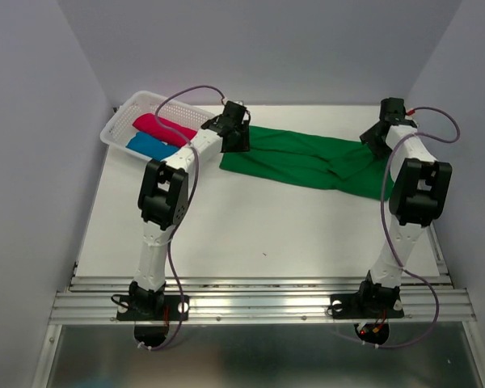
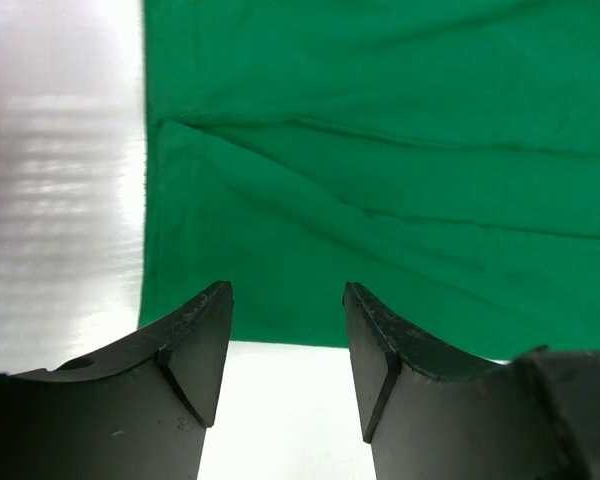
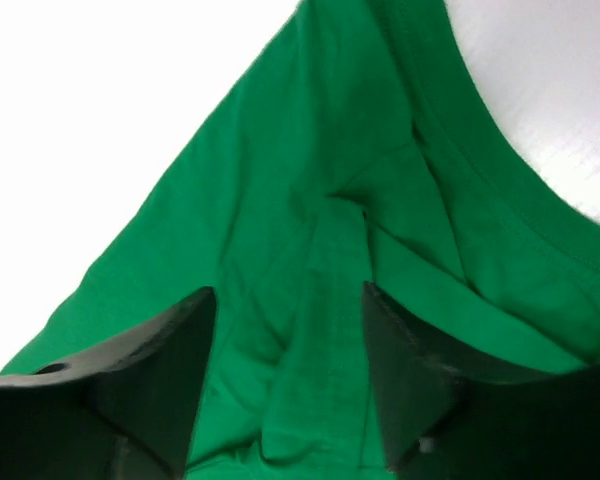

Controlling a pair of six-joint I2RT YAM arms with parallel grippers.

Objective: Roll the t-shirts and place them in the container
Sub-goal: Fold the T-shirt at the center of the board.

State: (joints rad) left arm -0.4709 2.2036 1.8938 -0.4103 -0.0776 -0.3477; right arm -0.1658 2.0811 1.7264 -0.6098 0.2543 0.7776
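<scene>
Right of the basket (image 1: 111, 131), the limp, deep green t-shirt (image 1: 307, 162) is being hovered over by the left gripper (image 2: 287, 310) and right gripper (image 3: 288, 310), both half-open and empty; pinching its end edge seems best.

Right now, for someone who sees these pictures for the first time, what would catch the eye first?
The deep green t-shirt stands out most, a long band across the far side of the table. The left gripper and the right gripper hang open, one at each end of it. At the far left corner, a white basket holds a crimson-pink shirt and a bright blue shirt.
</scene>
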